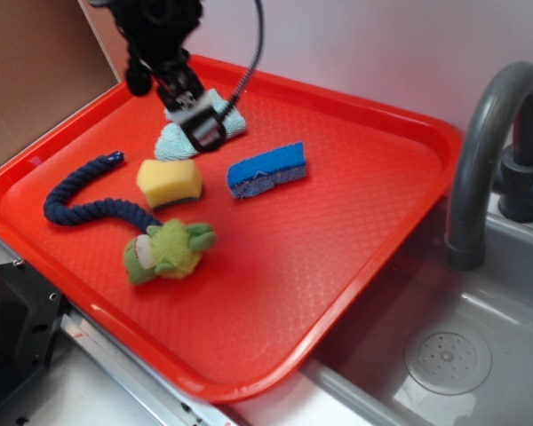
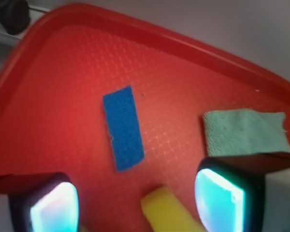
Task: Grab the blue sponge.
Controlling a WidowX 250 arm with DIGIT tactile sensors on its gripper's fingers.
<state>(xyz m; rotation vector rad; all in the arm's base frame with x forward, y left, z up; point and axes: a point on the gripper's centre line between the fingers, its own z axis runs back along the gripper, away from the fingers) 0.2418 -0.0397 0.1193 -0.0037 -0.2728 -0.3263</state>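
My end effector (image 2: 135,203), fingers apart and empty, hangs above the red tray (image 1: 355,266); the blue sponge (image 1: 266,169) lies beside the yellow sponge (image 1: 170,183).

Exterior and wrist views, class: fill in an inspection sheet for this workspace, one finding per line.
Surface: red tray, textured, beside a grey sink.
Job's things: blue sponge lying flat mid-tray, untouched.
Clutter: yellow sponge left of it; teal cloth mitt behind; dark blue rope joined to a green plush toy.
Grippers: gripper open, empty, raised over the mitt, not yet above the blue sponge.
Cables: black cable running from the arm towards the gripper.
Surroundings: grey faucet, sink drain, pale wall.
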